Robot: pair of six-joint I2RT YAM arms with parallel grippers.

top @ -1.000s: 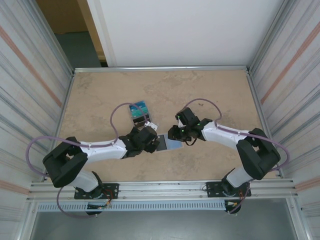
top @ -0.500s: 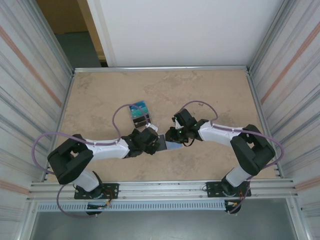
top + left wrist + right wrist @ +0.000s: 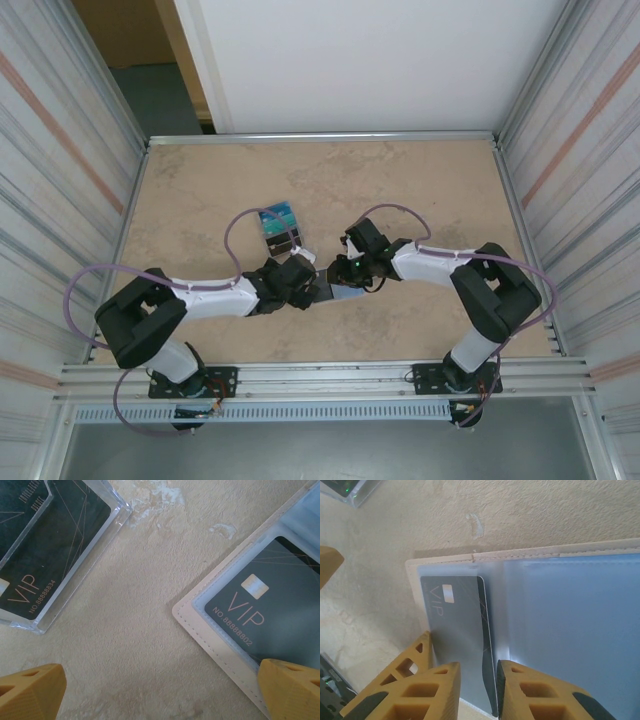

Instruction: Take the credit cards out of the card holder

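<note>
Right wrist view: the beige stitched folding card holder (image 3: 560, 630) lies spread open and flat, pale blue lining up, with a dark VIP-printed credit card (image 3: 455, 625) tucked under the clear sleeve of its left-hand pocket. The card's long axis runs straight toward the camera, so its near short end comes in under the right gripper (image 3: 477, 690). The yellow fingers (image 3: 440, 690) there stand at a narrow gap, straddling the card's inner long edge, with no grip on it that I can see.

In the top view the holder sits between the two arms near the front middle of the sandy stone-look table (image 3: 420, 190), and the right gripper is the one over the card.

The left gripper (image 3: 160, 695) is spread wide at the holder's outer corner. One pad looks to rest on the stitched border, likely pinning it.

My guess is that the pull must go across the card's long axis. Just beside the holder is a clear plastic case (image 3: 55, 555) with another dark card.
</note>
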